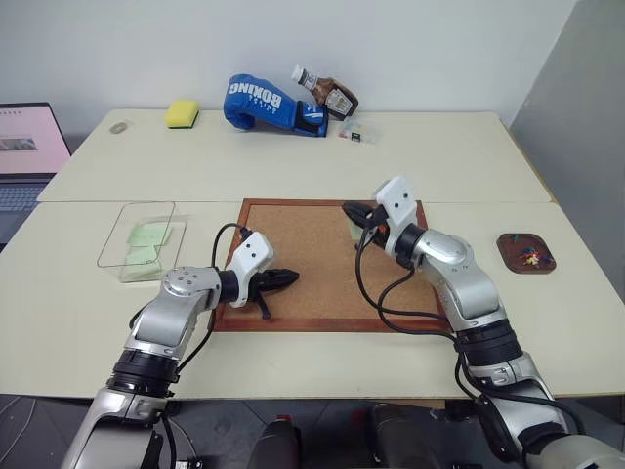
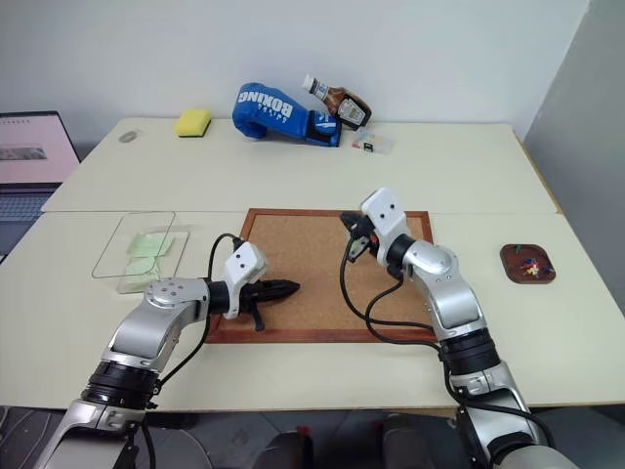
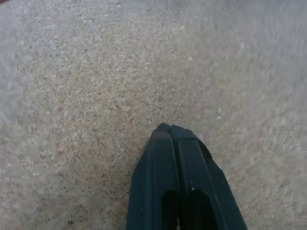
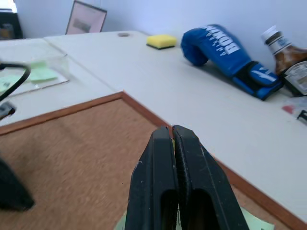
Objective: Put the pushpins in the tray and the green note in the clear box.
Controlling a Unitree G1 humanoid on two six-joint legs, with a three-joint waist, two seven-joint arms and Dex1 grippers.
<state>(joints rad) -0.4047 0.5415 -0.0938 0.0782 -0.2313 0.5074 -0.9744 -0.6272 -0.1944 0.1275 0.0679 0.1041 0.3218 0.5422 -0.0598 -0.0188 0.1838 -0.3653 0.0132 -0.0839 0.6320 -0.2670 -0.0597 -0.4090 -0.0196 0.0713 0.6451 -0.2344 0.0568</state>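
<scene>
Corkboard (image 1: 322, 256) beneath both closed grippers

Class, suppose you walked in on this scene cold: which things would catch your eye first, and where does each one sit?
The blue boxing glove at the table's far edge stands out first, with a yellow sponge to its left and a brown bottle leaning at its right. In the middle lies a wood-framed corkboard, with the left gripper and the right gripper over it, both shut. A clear box with green paper in it sits left of the board, a small dark tray to its right.
</scene>
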